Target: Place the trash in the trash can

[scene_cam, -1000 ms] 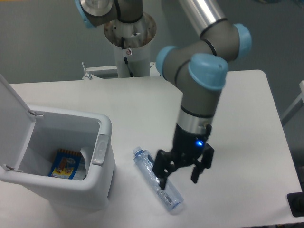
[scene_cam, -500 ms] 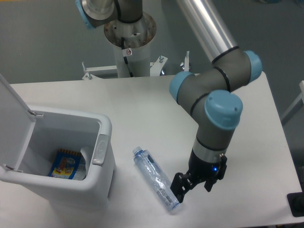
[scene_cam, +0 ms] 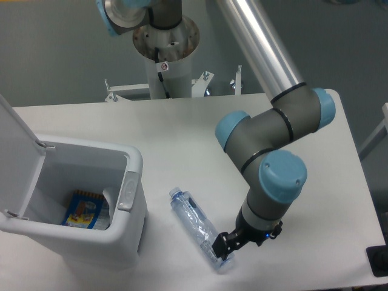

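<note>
Bottle [scene_cam: 200,228] not binned yet; lies flat on desk [scene_cam: 182,133], right of trash can [scene_cam: 91,206], lid open. End effector [scene_cam: 225,245] above bottle's base end; grip state can't tell. Wrapper not visible. Colourful packet [scene_cam: 85,210] in can.

The light is soft and even, and it seems to come from above. The white table [scene_cam: 182,130] looks bright but not too shiny. A pale shadow lies beside the bin [scene_cam: 130,200]. A bright streak of glare runs down the silver arm [scene_cam: 257,42]. The picture is a bit fuzzy all over. The bottle [scene_cam: 197,225] looks blurry, and its label is too soft to read.
</note>
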`<action>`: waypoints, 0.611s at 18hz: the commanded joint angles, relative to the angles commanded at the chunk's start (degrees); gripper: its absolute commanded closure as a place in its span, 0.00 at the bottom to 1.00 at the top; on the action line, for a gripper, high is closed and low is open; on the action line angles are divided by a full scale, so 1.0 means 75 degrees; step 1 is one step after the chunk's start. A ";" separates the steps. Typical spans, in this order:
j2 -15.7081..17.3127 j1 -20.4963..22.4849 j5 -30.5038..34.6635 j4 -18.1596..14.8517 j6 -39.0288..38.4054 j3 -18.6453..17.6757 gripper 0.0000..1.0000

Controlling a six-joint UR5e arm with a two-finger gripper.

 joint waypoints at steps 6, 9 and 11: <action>-0.0176 -0.0129 0.0047 -0.0433 -0.0035 0.0059 0.00; -0.0270 -0.0223 0.0210 -0.0445 -0.0094 0.0106 0.00; -0.0317 -0.0363 0.0375 -0.0434 -0.0082 0.0083 0.00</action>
